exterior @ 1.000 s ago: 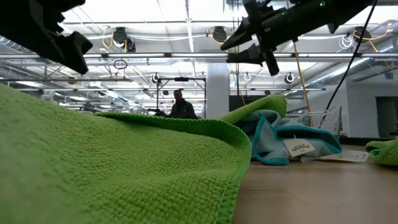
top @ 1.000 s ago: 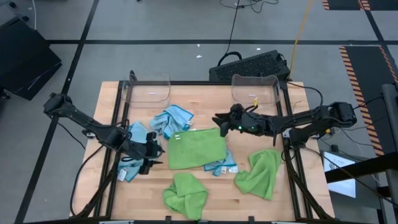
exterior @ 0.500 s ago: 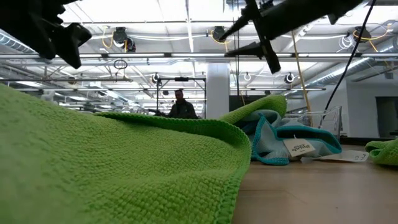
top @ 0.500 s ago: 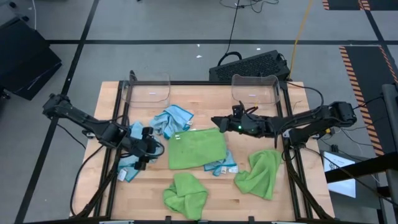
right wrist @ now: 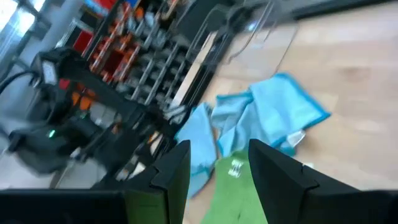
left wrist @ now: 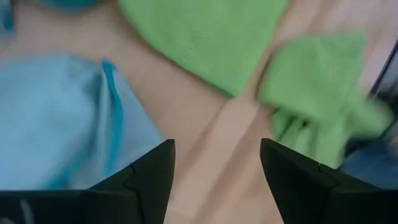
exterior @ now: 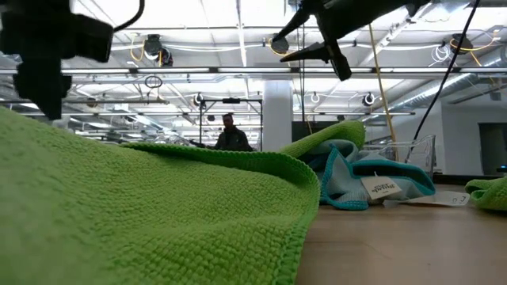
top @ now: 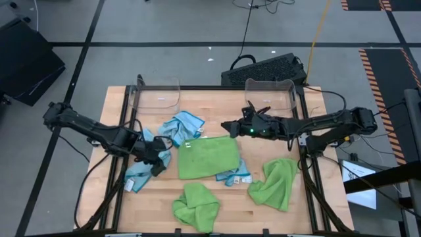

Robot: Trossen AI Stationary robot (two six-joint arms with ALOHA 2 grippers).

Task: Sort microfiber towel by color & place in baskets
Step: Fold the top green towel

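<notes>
Nearest edge of surface (top: 112, 99): bunched green towel (top: 196, 205), second green towel (top: 275, 183) toward the right. Mid-surface: flat green towel (top: 208, 157); left gripper (top: 160, 158) over the blue towel (top: 139, 172) at its left, jaws open, empty. Right gripper (top: 227, 126) above the flat towel's far right corner, jaws open, empty. Another blue towel (top: 182, 126) behind. Farthest: two clear baskets (top: 156, 93) (top: 269, 93) at back edge.

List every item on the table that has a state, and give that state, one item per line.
left basket: upright, empty
right basket: upright, empty
flat green towel: spread out
front green towel: bunched
right green towel: crumpled
middle blue towel: crumpled
left blue towel: crumpled
left gripper: open, empty
right gripper: open, empty
</notes>
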